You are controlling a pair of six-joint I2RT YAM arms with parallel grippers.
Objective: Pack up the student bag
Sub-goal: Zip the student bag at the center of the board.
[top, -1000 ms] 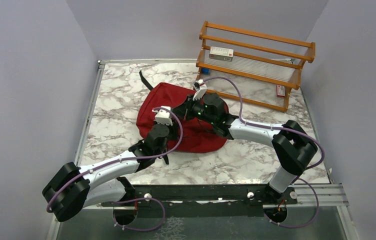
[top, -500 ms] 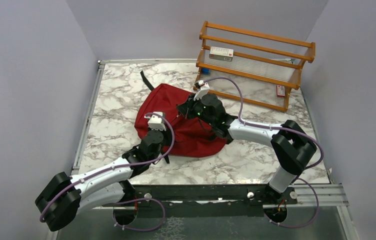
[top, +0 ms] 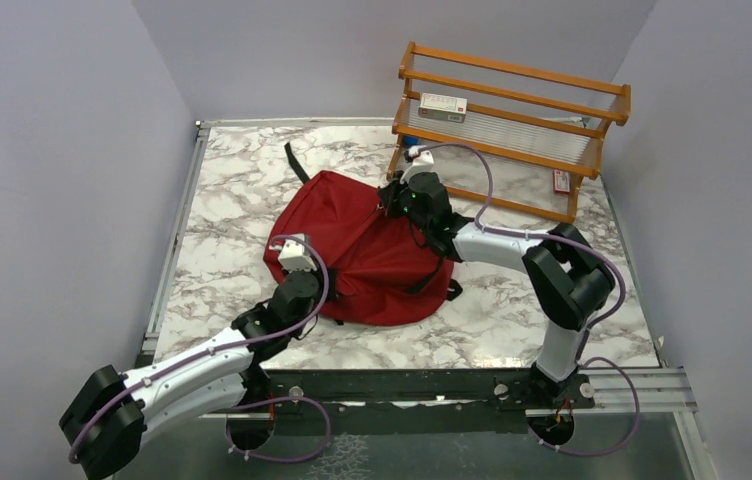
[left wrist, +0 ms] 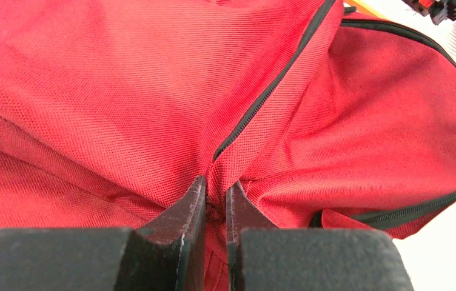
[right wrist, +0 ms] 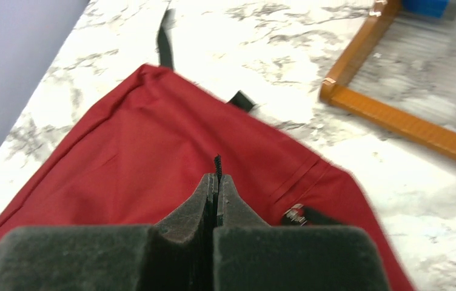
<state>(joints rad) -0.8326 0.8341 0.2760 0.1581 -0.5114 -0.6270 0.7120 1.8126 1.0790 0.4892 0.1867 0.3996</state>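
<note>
The student bag (top: 372,250) lies midway across the marble table (top: 232,190); the left gripper (left wrist: 215,203) pinches its red fabric, the right gripper (right wrist: 217,185) clamps its black zipper tab (right wrist: 217,162).

Plain lilac walls (top: 72,150) enclose a marble-patterned table (top: 232,230) bearing a wooden rack (top: 512,135).

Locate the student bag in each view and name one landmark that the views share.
Top external: student bag in the centre of the picture.
Left wrist: fills nearly the frame, a fold pinched in the left pincer.
Right wrist: lower left, its black tab in the shut right pincer.
Shared landmark: the wooden rack, upper right in every view.
</note>
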